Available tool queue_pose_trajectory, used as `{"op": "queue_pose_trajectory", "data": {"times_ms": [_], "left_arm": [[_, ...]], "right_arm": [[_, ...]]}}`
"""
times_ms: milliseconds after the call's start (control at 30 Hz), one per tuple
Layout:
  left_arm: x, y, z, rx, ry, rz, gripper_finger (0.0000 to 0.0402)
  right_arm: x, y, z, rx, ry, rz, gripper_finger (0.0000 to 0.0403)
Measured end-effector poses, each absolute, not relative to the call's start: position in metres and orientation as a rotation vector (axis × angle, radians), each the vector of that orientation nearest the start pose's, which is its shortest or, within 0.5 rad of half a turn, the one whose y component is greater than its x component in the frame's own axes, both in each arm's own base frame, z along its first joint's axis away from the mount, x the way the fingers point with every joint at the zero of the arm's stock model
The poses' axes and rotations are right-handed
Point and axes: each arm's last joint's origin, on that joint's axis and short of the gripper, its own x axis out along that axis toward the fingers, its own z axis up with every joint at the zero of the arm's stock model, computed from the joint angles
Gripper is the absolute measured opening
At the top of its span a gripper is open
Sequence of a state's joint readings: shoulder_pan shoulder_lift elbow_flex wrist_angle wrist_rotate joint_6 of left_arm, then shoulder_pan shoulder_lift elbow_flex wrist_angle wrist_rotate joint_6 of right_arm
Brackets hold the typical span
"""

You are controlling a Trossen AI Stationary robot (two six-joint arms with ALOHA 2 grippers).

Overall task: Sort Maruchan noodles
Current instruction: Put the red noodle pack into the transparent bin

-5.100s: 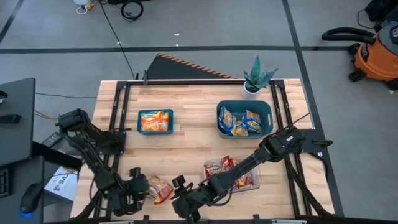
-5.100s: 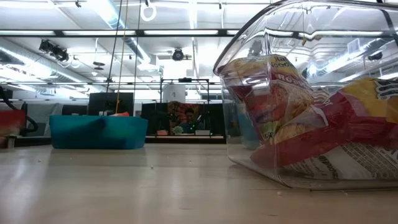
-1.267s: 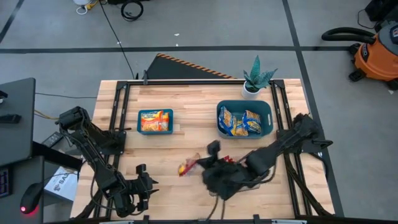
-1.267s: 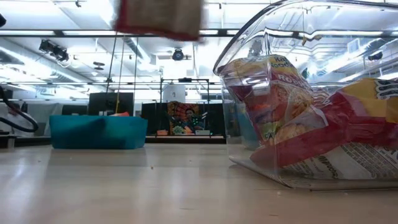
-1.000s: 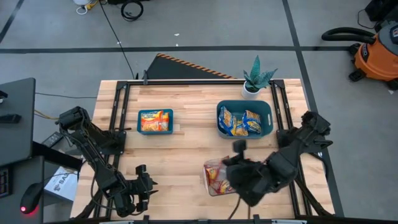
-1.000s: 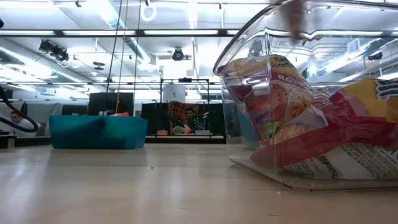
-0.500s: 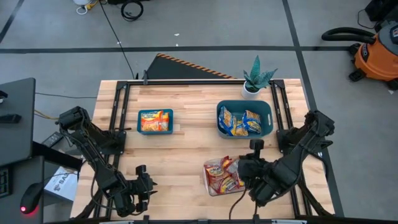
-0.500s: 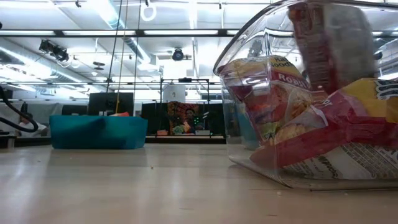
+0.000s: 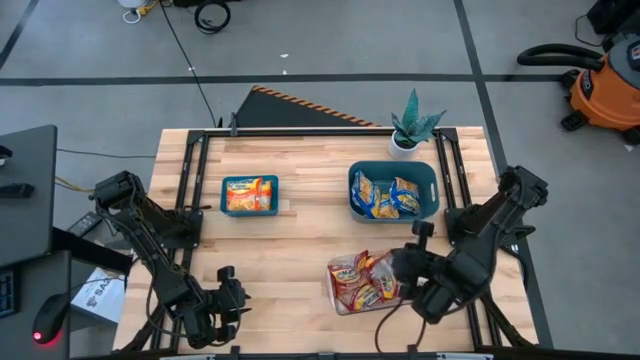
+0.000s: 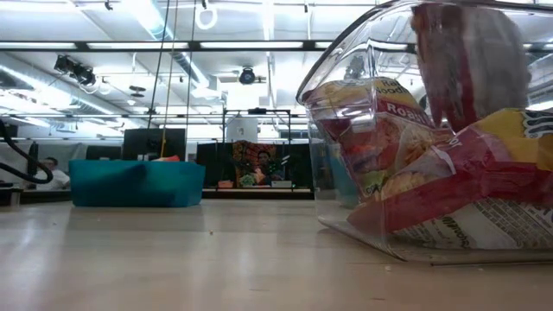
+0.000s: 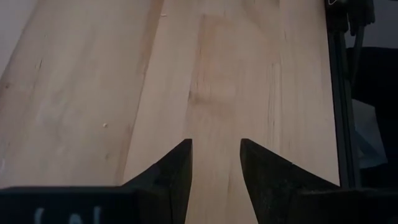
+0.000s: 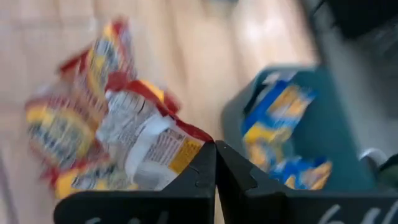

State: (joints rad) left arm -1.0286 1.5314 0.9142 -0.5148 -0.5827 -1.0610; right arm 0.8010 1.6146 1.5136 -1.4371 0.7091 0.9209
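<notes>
A clear plastic container (image 9: 334, 296) near the table's front holds several red-and-yellow Maruchan noodle packets (image 9: 356, 284). My right gripper (image 9: 401, 268) hangs over its right side, shut on one more red-and-yellow packet (image 10: 471, 69) that stands upright inside the container. The far-left teal bin (image 9: 250, 195) holds orange packets; the far-right teal bin (image 9: 393, 192) holds blue-and-yellow ones. My left gripper (image 9: 226, 300) waits open over bare wood at the front left, with nothing between its fingers (image 11: 186, 155). My right gripper pinches the red-and-yellow packet by an edge at one corner (image 12: 198, 138) between its two shut fingers. The packet hangs upright below the fingers inside the clear container, its lower end (image 10: 484, 117) down among the packets lying there.
A small potted plant (image 9: 410, 128) stands at the far right, behind the blue-packet bin. Dark rails (image 9: 190, 190) run along both sides of the table. Bare wood lies between the two bins and across the front left.
My right gripper, now shut, has gone toward the table's right edge and up over the clear container. The red-and-yellow packet has come with it, from the bare table to upright inside the container.
</notes>
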Motion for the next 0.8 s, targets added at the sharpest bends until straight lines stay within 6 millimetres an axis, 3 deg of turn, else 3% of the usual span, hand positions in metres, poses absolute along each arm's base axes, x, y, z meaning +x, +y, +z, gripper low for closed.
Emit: {"op": "queue_pose_trajectory", "data": {"times_ms": [100, 267, 400, 633, 800], "left_arm": [[0.160, -0.234, 0.191, -0.171, 0.857, 0.055, 0.0141], [0.161, -0.234, 0.191, -0.174, 0.859, 0.058, 0.0141], [0.161, -0.234, 0.191, -0.175, 0.861, 0.057, 0.0141], [0.161, -0.234, 0.191, -0.185, 0.865, 0.053, 0.0141], [0.161, -0.235, 0.191, -0.192, 0.862, 0.052, 0.0141]], "right_arm": [[0.211, 0.193, 0.318, -0.278, 0.857, -0.451, 0.0009], [0.220, 0.184, 0.320, -0.304, 0.785, -0.524, 0.0009], [0.222, 0.185, 0.317, -0.247, 0.871, -0.475, 0.0009], [0.216, 0.204, 0.282, -0.072, 1.119, -0.248, 0.0009], [0.214, 0.209, 0.269, 0.028, 1.205, -0.195, 0.0010]]}}
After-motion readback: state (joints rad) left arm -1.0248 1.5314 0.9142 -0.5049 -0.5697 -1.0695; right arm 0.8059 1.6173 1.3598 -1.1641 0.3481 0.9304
